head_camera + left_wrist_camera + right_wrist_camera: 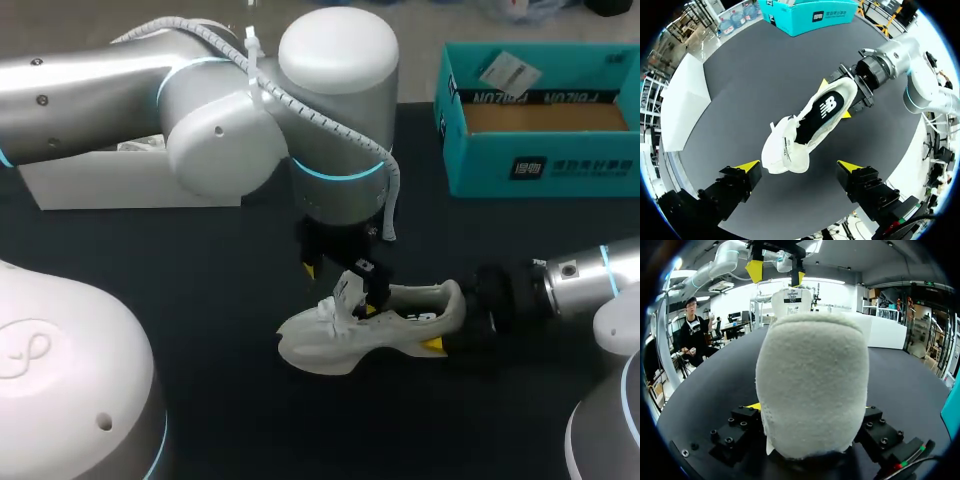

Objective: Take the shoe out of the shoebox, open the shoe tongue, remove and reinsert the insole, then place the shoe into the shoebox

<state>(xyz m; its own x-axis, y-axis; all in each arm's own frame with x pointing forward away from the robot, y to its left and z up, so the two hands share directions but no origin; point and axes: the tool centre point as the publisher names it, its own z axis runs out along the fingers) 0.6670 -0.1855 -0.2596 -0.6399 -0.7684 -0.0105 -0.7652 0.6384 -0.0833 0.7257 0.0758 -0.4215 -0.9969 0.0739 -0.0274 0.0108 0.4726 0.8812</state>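
A white shoe lies on the black table, toe towards my left side and heel towards my right. My right gripper is shut on its heel, one yellow-tipped finger on each side; the right wrist view shows the padded heel filling the space between the fingers. My left gripper hangs open above the front of the shoe, its fingers spread wider than the shoe and clear of it. The tongue stands up, and the black insole lies inside the shoe. The teal shoebox stands open at the back right.
A white box stands at the back left, partly under my left arm. Bare black tabletop stretches in front of the shoe and between the shoe and the shoebox.
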